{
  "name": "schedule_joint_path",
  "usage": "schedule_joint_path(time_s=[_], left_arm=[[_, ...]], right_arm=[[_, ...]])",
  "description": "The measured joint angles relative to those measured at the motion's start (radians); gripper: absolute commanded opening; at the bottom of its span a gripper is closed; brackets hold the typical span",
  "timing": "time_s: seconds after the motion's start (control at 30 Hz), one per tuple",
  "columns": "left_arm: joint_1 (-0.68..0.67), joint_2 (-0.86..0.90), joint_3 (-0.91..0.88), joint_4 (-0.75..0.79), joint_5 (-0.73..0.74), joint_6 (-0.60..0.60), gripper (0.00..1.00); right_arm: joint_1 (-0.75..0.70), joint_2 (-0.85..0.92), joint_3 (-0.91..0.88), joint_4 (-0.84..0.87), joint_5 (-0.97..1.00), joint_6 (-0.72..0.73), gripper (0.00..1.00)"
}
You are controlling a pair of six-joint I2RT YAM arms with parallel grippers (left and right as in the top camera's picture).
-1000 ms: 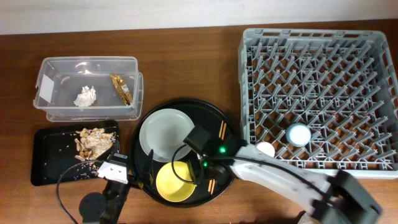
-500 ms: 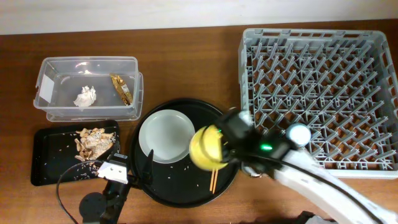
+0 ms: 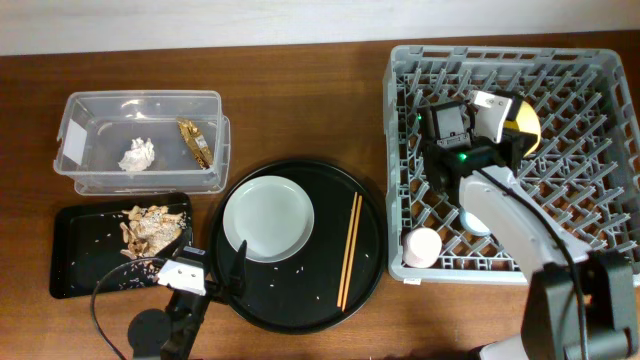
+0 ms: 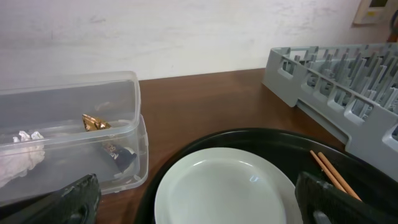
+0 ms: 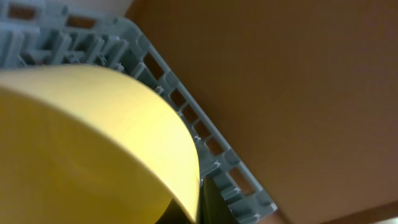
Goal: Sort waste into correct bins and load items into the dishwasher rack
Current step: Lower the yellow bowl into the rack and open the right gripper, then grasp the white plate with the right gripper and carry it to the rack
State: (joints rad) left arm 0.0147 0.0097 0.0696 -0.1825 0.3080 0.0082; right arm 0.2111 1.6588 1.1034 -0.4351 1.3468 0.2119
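My right gripper (image 3: 505,115) is shut on the yellow bowl (image 3: 529,128) and holds it tilted over the back of the grey dishwasher rack (image 3: 600,255). In the right wrist view the bowl (image 5: 87,143) fills the left side, with the rack's rim (image 5: 208,146) beside it. The pale-grey plate (image 3: 268,218) lies on the round black tray. The pink cup (image 3: 422,246) stands in the rack's front left corner. The blue cup (image 3: 472,224) is mostly hidden by my right arm. My left gripper (image 3: 215,285) is open and empty, its jaws wide apart in front of the plate (image 4: 230,186).
The clear box (image 3: 75,150) holds the white tissue (image 3: 138,154) and gold-brown wrapper (image 3: 194,142). The shallow black tray (image 3: 75,270) holds food scraps (image 3: 152,226). Wooden chopsticks (image 3: 350,250) lie on the round black tray (image 3: 300,310), right of the plate.
My right gripper has lifted the yellow bowl off the round black tray and carried it up and right over the rack. The chopsticks now show. The left arm has not moved.
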Motion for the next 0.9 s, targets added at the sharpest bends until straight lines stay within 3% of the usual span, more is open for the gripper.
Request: schedule_joint_path(time_s=[0.1, 0.27, 0.3, 0.37, 0.5, 0.63, 0.73, 0.8, 0.9], left_arm=[[0.0, 0.001, 0.0, 0.0, 0.0, 0.0, 1.0], [0.0, 0.001, -0.001, 0.0, 0.0, 0.0, 0.99], [0.0, 0.001, -0.001, 0.0, 0.0, 0.0, 0.99], [0.0, 0.001, -0.001, 0.0, 0.0, 0.0, 0.99], [0.0, 0.001, -0.001, 0.0, 0.0, 0.0, 0.99], [0.0, 0.001, -0.001, 0.0, 0.0, 0.0, 0.99], [0.0, 0.0, -0.001, 0.0, 0.0, 0.0, 0.99], [0.0, 0.0, -0.001, 0.0, 0.0, 0.0, 0.99], [0.0, 0.0, -0.001, 0.0, 0.0, 0.0, 0.99]], right_arm=[[-0.015, 0.052, 0.0, 0.059, 0.029, -0.121, 0.04], [-0.013, 0.079, 0.001, -0.016, -0.029, -0.167, 0.04], [-0.003, 0.079, 0.007, -0.042, -0.052, -0.167, 0.09], [0.022, 0.079, 0.011, -0.09, -0.081, -0.169, 0.34], [0.135, 0.079, 0.006, -0.183, -0.143, -0.179, 0.56], [0.244, 0.049, 0.036, -0.299, -0.179, -0.136, 0.65], [0.261, -0.044, 0.214, -0.523, -0.417, -0.093, 0.64], [0.285, -0.118, 0.379, -0.616, -0.746, -0.052, 0.63], [0.352, -0.141, 0.412, -0.614, -1.145, 0.025, 0.63]])
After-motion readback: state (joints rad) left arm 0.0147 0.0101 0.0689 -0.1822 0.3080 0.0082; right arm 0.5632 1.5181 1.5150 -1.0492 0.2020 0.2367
